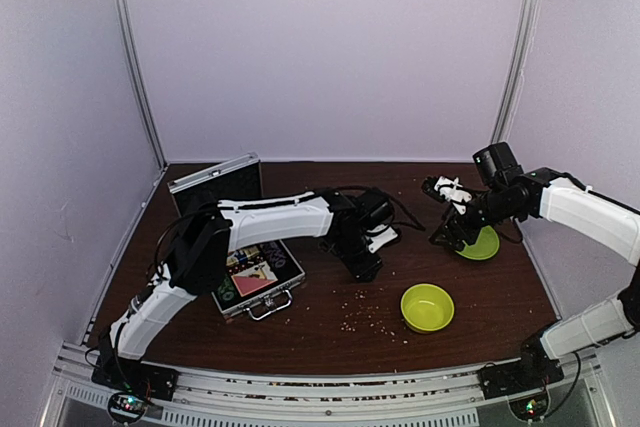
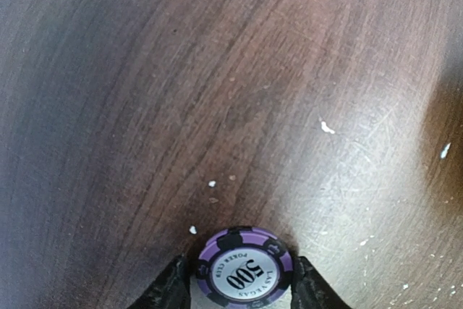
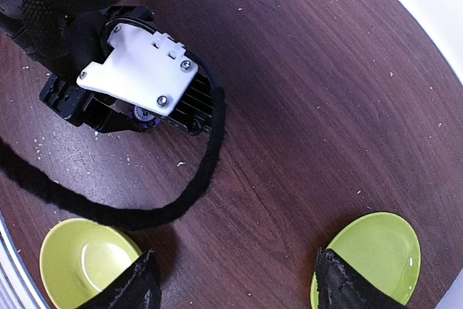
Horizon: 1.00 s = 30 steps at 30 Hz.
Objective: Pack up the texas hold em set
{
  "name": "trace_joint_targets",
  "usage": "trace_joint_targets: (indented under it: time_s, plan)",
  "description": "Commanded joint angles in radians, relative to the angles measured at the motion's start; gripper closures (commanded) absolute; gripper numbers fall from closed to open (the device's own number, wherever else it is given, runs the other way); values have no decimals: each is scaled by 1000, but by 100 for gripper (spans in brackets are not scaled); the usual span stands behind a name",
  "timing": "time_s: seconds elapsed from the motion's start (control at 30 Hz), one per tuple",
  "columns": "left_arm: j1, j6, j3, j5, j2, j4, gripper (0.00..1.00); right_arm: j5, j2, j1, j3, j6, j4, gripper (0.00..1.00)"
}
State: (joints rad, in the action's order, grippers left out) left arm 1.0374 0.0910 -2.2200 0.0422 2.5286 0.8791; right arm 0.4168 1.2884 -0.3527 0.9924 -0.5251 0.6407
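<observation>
The silver case (image 1: 284,290) lies open at the left, its lid (image 1: 215,183) upright, with cards and chips (image 1: 252,272) inside. My left gripper (image 1: 364,269) is at the table's middle, low over the wood. In the left wrist view its two fingers press the sides of a purple striped "500" poker chip (image 2: 244,269). The chip also shows under that gripper in the right wrist view (image 3: 145,116). My right gripper (image 3: 235,291) is open and empty, held above the table at the right (image 1: 440,215).
A lime-green bowl (image 1: 427,307) stands at the front right and also shows in the right wrist view (image 3: 83,262). A lime-green plate (image 1: 483,244) lies under my right arm. The left arm's black cable (image 3: 195,179) loops over the wood. Crumbs are scattered near the bowl.
</observation>
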Motion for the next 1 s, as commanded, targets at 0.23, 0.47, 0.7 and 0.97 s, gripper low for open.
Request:
trace_joint_targets:
  time_s: [0.23,0.47,0.7,0.97]
  plan:
    - [29,-44,-9,-50,33,104,70,-10,5,5,31,-6,14,26]
    - [28,-41,76,-140,-142,110,79,-7,11,4,31,-7,16,26]
    - [21,-26,244,-259,-378,97,79,-9,12,5,36,-10,24,26]
    - [-32,-26,576,-469,-568,96,79,-3,13,5,37,-12,25,26]
